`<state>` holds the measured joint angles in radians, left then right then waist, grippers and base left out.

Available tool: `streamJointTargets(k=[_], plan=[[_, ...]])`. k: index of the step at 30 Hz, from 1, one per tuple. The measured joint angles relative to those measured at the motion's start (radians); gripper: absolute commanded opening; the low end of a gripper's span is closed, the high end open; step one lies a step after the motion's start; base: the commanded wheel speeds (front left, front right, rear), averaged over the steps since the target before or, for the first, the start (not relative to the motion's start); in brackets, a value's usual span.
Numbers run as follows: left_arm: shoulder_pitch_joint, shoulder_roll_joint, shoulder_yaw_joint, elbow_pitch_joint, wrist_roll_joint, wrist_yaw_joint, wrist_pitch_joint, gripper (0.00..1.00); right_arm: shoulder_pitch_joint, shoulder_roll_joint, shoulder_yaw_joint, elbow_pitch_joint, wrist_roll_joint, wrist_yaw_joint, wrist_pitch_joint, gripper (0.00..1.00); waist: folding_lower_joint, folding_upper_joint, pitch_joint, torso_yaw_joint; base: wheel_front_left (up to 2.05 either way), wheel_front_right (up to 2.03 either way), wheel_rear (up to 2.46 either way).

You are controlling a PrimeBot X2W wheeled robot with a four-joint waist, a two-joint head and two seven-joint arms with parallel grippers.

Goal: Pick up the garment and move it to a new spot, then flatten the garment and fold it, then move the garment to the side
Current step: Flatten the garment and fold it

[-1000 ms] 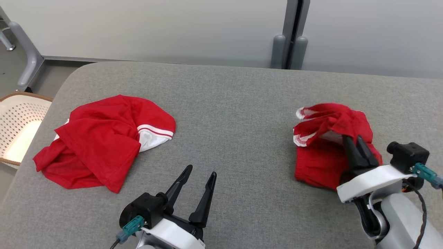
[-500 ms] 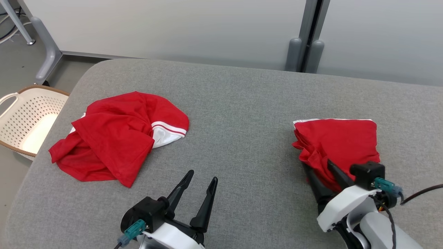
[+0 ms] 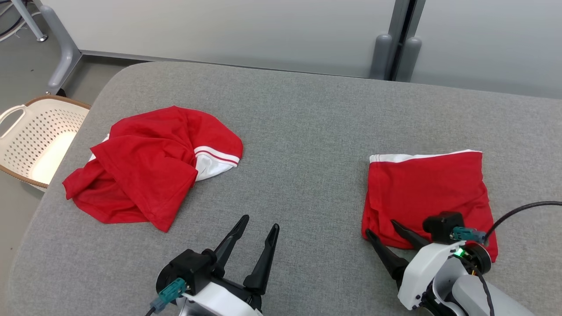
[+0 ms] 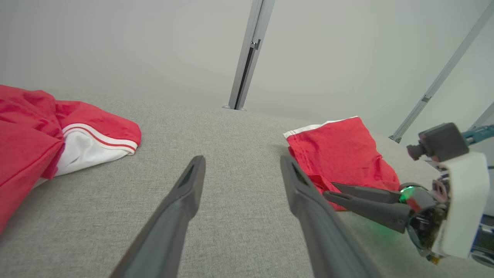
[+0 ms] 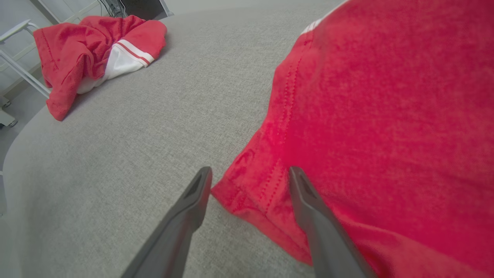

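A folded red garment [image 3: 426, 188] with a white strip along its far edge lies flat on the right of the grey table [image 3: 298, 131]. My right gripper [image 3: 381, 228] stands open at its near-left corner, one finger over the cloth and one beside it, gripping nothing. The right wrist view shows the folded garment [image 5: 386, 116] with that corner between the open fingers of the right gripper [image 5: 250, 170]. A second, crumpled red garment [image 3: 149, 166] with a white, red-striped sleeve lies at the left. My left gripper [image 3: 261, 221] hangs open over bare table, also seen as the left gripper [image 4: 242, 158].
A cream perforated basket [image 3: 44, 127] stands on the floor off the table's left edge. Grey partition posts [image 3: 395, 57] and a pale wall rise behind the table. Bare grey cloth stretches between the two garments.
My right gripper opened and let go of the red garment, which now lies flat and folded; the gripper drew back to its near-left corner. The head camera shifted. The left gripper stayed open.
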<state>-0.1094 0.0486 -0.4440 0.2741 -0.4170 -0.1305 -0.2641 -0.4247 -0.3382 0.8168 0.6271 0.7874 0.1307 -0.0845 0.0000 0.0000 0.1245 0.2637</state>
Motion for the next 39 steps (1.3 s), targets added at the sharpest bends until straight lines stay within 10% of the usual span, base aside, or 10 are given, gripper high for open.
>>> streamJointTargets(k=[16,21,29,39], plan=[[0.002,0.0,0.07,-0.007,0.013,0.001,0.0,1.0,-0.042,-0.043,-0.119,-0.036,0.053,0.0,-0.167,1.0,0.0,0.0,-0.044,-0.088,0.0,0.0,0.0],[0.002,0.0,0.125,-0.04,0.021,0.001,0.0,1.0,-0.014,-0.083,-0.299,-0.083,-0.168,0.0,-0.177,1.0,0.0,0.0,-0.061,-0.141,0.0,0.0,0.0],[-0.001,0.0,0.177,-0.085,0.011,0.001,0.0,1.0,0.191,0.031,-0.647,-0.292,-0.538,0.0,-0.179,1.0,0.0,0.0,-0.066,-0.21,0.0,0.0,0.0],[0.003,0.0,0.203,-0.105,0.013,0.001,0.0,1.0,0.327,0.169,-0.782,-0.407,-0.695,0.0,-0.179,1.0,0.0,0.0,-0.045,-0.237,0.0,0.0,0.0]])
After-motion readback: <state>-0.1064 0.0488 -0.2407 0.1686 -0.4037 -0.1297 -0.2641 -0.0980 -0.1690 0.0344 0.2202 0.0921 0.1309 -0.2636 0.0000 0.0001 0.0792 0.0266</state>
